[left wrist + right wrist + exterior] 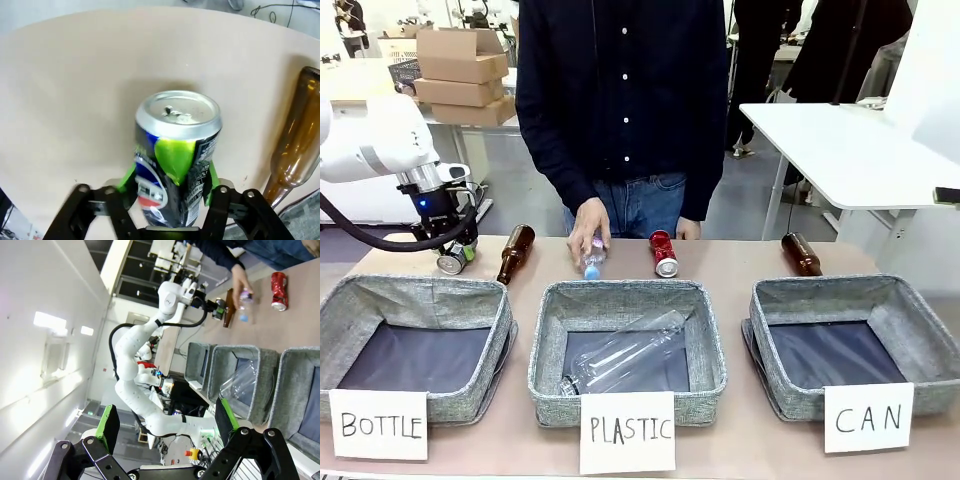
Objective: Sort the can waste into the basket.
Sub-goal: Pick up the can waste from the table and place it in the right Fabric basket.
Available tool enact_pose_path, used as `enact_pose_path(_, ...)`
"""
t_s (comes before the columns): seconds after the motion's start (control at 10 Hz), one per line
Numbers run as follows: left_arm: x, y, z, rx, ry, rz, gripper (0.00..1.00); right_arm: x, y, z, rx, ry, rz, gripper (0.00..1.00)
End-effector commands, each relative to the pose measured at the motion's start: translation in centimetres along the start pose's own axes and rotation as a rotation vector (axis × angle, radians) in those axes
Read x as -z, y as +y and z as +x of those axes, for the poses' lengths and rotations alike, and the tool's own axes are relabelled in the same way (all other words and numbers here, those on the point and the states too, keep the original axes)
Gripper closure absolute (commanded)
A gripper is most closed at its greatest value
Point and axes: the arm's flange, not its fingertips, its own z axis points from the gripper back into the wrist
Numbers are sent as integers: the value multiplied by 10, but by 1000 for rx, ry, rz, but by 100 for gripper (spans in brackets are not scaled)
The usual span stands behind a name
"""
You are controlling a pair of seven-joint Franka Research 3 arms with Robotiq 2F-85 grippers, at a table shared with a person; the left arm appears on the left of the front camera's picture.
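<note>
Nearest me in the front view, the grey woven-fabric rectangular basket (850, 290) stands at the right end behind its white "CAN" card (868, 418). Past the bins, far left, my left gripper (452, 258) is down at the table, and from there I can barely make out what it holds. The left wrist view settles it: the green pads (211, 172) press both sides of the dented dark blue metal drink can (177, 120), with a brown glass bottle (295, 140) lying just beside it. The crushed red metal drink can (663, 253) lies mid-table, near the person's hand (588, 228). In the right wrist view, my right gripper (167, 420) hangs above the table, fingers spread wide around nothing.
</note>
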Motion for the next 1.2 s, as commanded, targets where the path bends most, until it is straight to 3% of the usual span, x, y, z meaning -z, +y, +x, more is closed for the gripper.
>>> enact_pose_path(0.0, 3, 1, -2, -15, 13, 29, 100, 2, 1, 3, -26, -11, 20, 0)
enact_pose_path(0.1, -1, 2, -3, -16, -4, 10, 100, 2, 1, 3, -26, -11, 20, 0)
enact_pose_path(0.2, -6, 4, -4, -30, -28, 0, 59, 2, 1, 3, -26, -11, 20, 0)
enact_pose_path(0.6, -22, 9, -11, -54, -58, -58, 59, 2, 1, 3, -26, -11, 20, 0)
enact_pose_path(0.8, -54, 11, -27, -29, -82, -141, 59, 2, 1, 3, -26, -11, 20, 0)
enact_pose_path(0.9, -94, 12, -55, 38, -111, -256, 59, 2, 1, 3, -26, -11, 20, 0)
enact_pose_path(1.1, -171, 17, -152, 300, -262, -443, 59, 2, 1, 3, -26, -11, 20, 0)
